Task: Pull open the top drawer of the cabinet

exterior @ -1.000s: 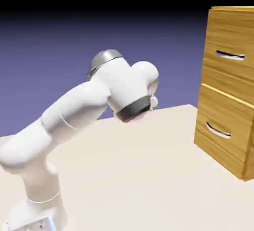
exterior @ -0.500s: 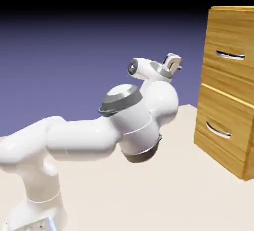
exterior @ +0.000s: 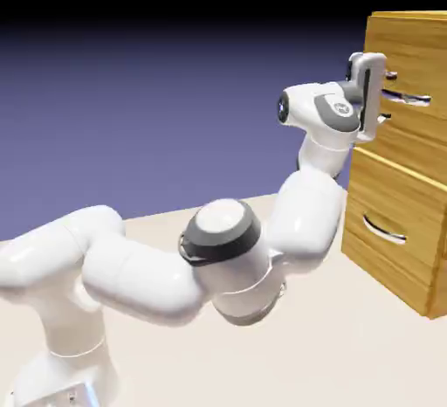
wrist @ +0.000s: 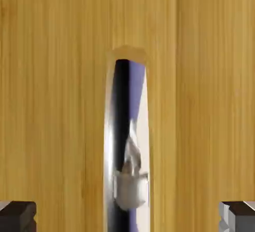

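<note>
Wood grain in honey-brown fills the hand view, where the short silver bar handle of the top drawer is seen running lengthwise up the middle, mirror-bright. The two small dark grey fingertips are seen at the bottom corners, set wide apart, with the handle between them but not touched; the end effector is thus spread wide and nothing is held.

In the exterior view, the tall boxy honey-brown wood-grain cabinet is seen standing on the pale table. The top drawer is the upper front of the cabinet and appears flush with it, above the lower drawer front with its own silver handle. The white robot arm is raised so that the end effector is placed right at the cabinet's upper handle.
</note>
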Motion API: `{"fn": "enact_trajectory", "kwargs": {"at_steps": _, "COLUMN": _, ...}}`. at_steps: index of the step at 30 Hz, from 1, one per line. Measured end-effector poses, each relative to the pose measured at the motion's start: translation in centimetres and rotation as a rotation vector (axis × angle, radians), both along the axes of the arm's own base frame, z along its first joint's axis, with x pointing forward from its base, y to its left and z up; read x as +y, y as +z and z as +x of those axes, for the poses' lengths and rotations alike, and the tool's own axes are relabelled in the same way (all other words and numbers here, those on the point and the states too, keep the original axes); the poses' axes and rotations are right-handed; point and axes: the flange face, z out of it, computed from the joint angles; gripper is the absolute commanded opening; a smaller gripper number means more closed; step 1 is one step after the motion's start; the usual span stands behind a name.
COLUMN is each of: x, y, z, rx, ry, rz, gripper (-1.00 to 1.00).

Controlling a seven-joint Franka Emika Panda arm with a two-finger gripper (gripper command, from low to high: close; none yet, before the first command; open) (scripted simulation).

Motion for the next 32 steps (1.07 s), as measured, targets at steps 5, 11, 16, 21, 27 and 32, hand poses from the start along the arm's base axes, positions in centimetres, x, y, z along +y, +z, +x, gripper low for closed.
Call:
{"fn": "enact_trajectory", "kwargs": {"at_steps": 5, "x": 0.0, "y": 0.0, "z": -1.6, "rx": -0.003, "ry": -0.001, "rz": 0.0, "gripper": -1.0}}
{"fn": "enact_trajectory", "kwargs": {"at_steps": 11, "x": -0.1, "y": 0.0, "z": -6.8, "rx": -0.001, "ry": -0.002, "rz": 0.001, "gripper": -1.0}}
{"fn": "enact_trajectory", "kwargs": {"at_steps": 16, "x": -0.1, "y": 0.0, "z": -11.6, "rx": -0.001, "ry": -0.002, "rz": 0.001, "gripper": -1.0}}
{"fn": "enact_trajectory", "kwargs": {"at_steps": 21, "x": -0.1, "y": 0.0, "z": -17.0, "rx": -0.001, "ry": -0.002, "rz": 0.001, "gripper": -1.0}}
{"fn": "enact_trajectory", "kwargs": {"at_steps": 27, "x": -0.1, "y": 0.0, "z": -24.2, "rx": -0.002, "ry": -0.001, "rz": 0.0, "gripper": -1.0}}
{"fn": "enact_trajectory", "kwargs": {"at_steps": 32, "x": -0.1, "y": 0.1, "z": -27.9, "rx": 0.0, "ry": 0.001, "rz": 0.002, "gripper": 1.0}}
